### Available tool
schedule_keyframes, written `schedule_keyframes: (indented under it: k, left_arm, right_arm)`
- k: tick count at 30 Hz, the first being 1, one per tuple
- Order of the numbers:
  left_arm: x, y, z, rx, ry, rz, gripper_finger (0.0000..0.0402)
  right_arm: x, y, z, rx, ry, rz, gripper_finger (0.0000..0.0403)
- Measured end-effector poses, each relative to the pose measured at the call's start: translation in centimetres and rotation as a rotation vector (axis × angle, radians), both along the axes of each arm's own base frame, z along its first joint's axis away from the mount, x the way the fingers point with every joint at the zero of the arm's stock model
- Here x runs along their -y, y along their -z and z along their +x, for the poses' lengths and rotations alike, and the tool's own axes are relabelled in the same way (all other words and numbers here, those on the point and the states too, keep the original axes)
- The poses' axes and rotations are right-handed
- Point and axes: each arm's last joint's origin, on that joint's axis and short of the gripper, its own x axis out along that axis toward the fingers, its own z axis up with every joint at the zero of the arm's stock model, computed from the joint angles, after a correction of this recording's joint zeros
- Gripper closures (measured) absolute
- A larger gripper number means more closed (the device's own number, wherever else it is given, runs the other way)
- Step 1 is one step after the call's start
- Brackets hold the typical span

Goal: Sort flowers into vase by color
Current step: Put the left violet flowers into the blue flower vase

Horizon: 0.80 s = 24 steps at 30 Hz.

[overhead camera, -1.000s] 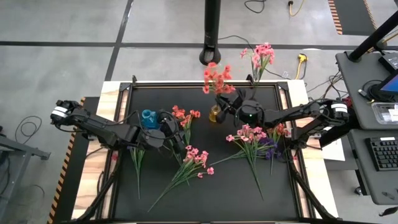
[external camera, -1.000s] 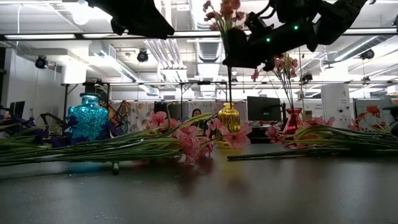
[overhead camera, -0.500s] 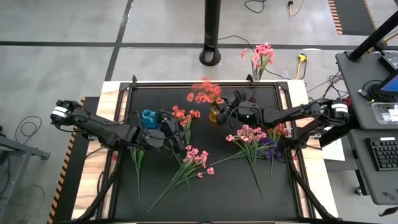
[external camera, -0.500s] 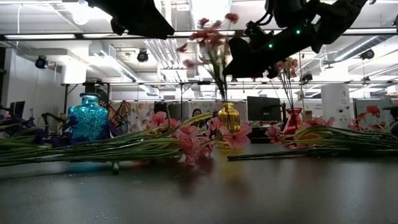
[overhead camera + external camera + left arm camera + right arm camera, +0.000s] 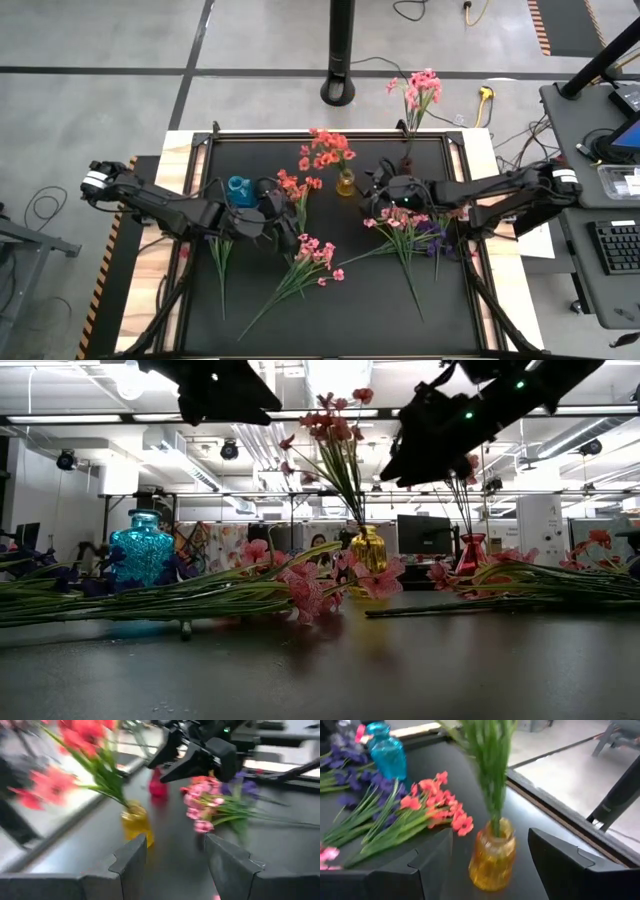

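Observation:
An orange-red spray [image 5: 325, 152] stands with its stems in the yellow vase [image 5: 345, 183], leaning toward the table's left. My right gripper [image 5: 371, 197] hovers open just right of that vase [image 5: 492, 856], holding nothing. My left gripper [image 5: 286, 226] is open and holds nothing. It hangs over the table's middle, beside loose orange-red flowers [image 5: 298, 186] that lie flat near the blue vase [image 5: 238, 187]. Pink flowers [image 5: 420, 86] stand in a red vase [image 5: 470, 550] at the far edge. More pink sprays [image 5: 314, 252] [image 5: 398, 214] and purple ones [image 5: 432, 236] lie flat.
Purple flowers [image 5: 347, 772] lie by the blue vase [image 5: 387, 752]. A dark pole [image 5: 340, 50] stands beyond the table's far edge. A desk with a keyboard [image 5: 615, 245] is off the right side. Bare black tabletop [image 5: 340, 310] lies toward the near edge.
My right gripper has opened and let go of the orange-red spray, then drawn back a little toward the table's right. The spray has dropped lower into the yellow vase and tipped from upright to leaning toward the table's left.

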Motion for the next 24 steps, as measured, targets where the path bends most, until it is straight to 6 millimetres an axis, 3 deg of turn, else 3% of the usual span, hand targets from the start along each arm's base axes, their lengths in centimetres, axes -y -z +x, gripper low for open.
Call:
schedule_keyframes:
  k: [7,17,24]
  left_arm:
    - [1.2,-0.2,-0.6,-0.205,0.119,-0.353,0.0219]
    - [4.5,2.3,-3.1,-0.466,-0.079,-0.688,0.0219]
    - [7.8,3.5,-4.4,-0.602,-0.109,-0.885,0.0219]
  right_arm:
    - [-2.6,0.0,-0.6,-0.037,-0.114,0.051,0.0149]
    - [-5.7,0.2,-0.8,-0.059,-0.234,0.056,0.0158]
    - [-6.8,0.2,-1.0,-0.055,-0.276,0.062,0.0157]
